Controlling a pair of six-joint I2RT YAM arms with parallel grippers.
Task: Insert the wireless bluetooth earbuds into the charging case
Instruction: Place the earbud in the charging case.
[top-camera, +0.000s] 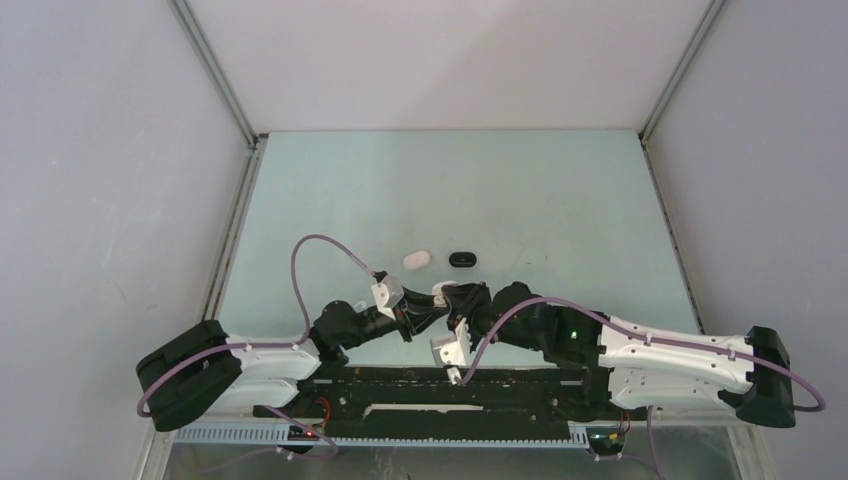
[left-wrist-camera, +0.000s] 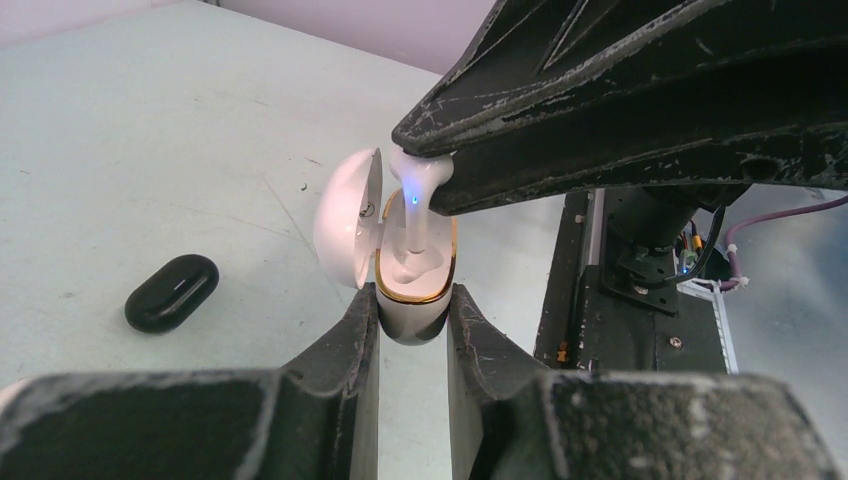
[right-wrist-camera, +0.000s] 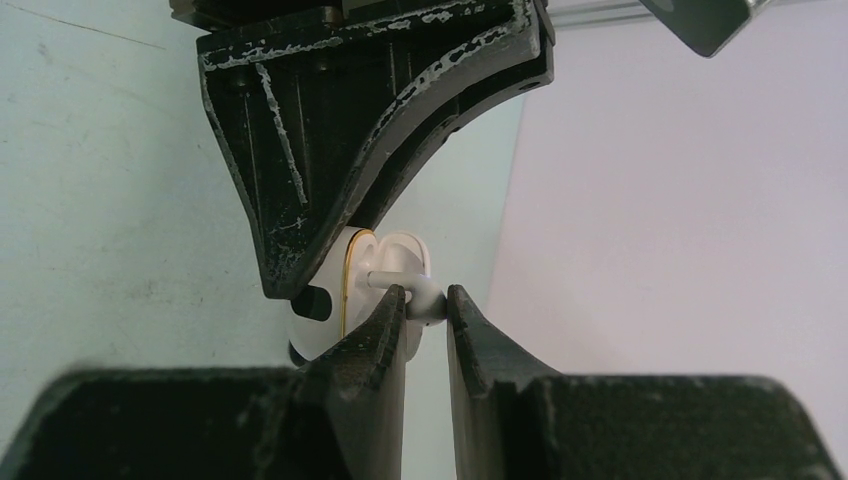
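Seating the earbud in its socket appears to be the step in hand, carried out over the near part of the table (top-camera: 560, 200).

1. The left end effector (left-wrist-camera: 412, 303) is narrow, clamped on the lower body of the white charging case (left-wrist-camera: 415, 322). The case stands upright with its gold-rimmed mouth facing up. Grip it firmly: the shell looks glossy and is likely to twist under a side load.
2. The right end effector (right-wrist-camera: 425, 300) is narrow, pinching the head of a white earbud (left-wrist-camera: 418, 185). Drive it along the stem axis only.
3. The lid (left-wrist-camera: 345, 220) stands open at one side of the mouth, close beside the earbud. Avoid pushing toward it.
4. The stem (left-wrist-camera: 412, 235) points down into the mouth, and its tip seems to lie inside the rim. The head sits above the rim, so insertion is judged incomplete.
5. A blue light (left-wrist-camera: 412, 198) glows on the stem. Treat it as a possible sign of contact, not proof of seating.

Release only once the head sits level in its well, then open slightly and retreat straight out.

A closed black case (left-wrist-camera: 172, 292) and a white case (top-camera: 415, 258) lie on the table, apart from the work.
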